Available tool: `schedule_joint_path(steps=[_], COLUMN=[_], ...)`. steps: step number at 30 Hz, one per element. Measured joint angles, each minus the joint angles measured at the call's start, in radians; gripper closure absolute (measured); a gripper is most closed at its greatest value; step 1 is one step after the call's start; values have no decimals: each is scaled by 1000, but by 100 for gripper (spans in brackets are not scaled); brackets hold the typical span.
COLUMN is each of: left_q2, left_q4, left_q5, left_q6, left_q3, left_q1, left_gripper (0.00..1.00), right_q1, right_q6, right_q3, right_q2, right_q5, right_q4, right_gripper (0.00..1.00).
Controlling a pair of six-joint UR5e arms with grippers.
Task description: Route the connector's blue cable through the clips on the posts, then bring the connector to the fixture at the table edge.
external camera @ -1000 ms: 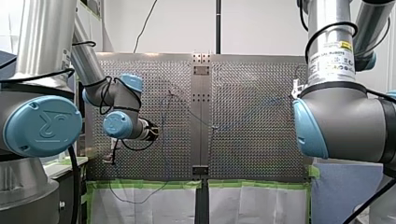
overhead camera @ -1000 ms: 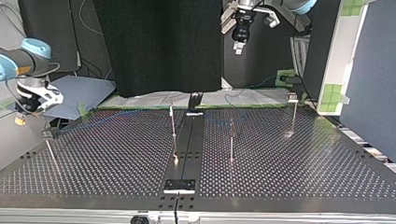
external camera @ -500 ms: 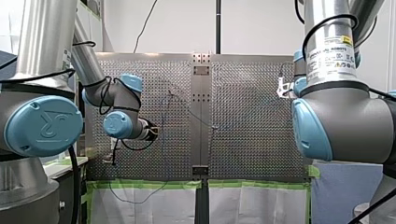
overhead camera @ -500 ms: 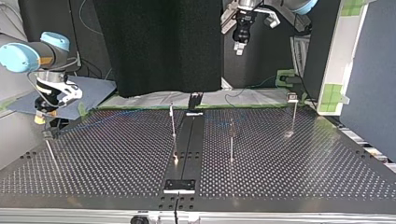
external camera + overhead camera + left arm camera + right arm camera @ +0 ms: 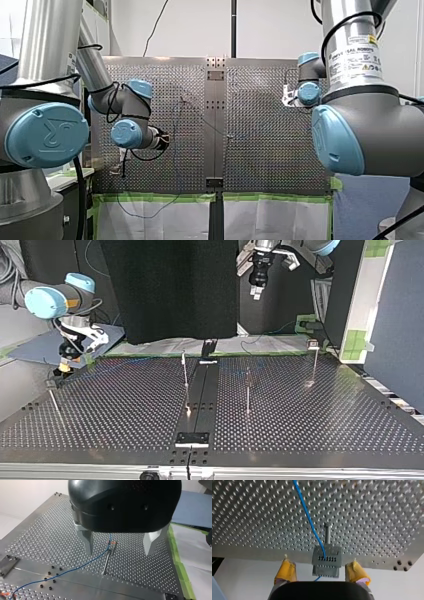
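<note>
Right gripper [image 5: 321, 566]: spread wide, yellow pads either side of fixture [image 5: 327, 560], not touching it.
Fixture: atop a post [image 5: 327, 533] near the table [image 5: 374, 517] edge, with cable [image 5: 308, 517] running through it.
Left gripper [image 5: 119, 545]: spread, empty, above clip post [image 5: 107, 561] carrying the cable.

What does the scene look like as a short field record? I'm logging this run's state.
left gripper: open, above a clip post that the blue cable reaches
right gripper: open, yellow pads flanking the fixture, gaps showing
fixture: atop a support post near the table edge, blue cable running through it
task stage: cable brought to the fixture
</note>
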Motion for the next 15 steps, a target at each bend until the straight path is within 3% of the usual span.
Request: schedule_joint_path(steps=[8,15], left_q2=[0,0], left_q4=[2,1], left_q5=[-44,-53], left_q6=[-12,-14], left_q3=[10,27], left_q1=[4,4], left_gripper=[0,0], right_q1=[72,133], right_q6=[-14,-25], right_q3=[2,3], right_q2=[0,0], right_q5=[38,50], right_q4=[3,11], right_gripper=[0,0])
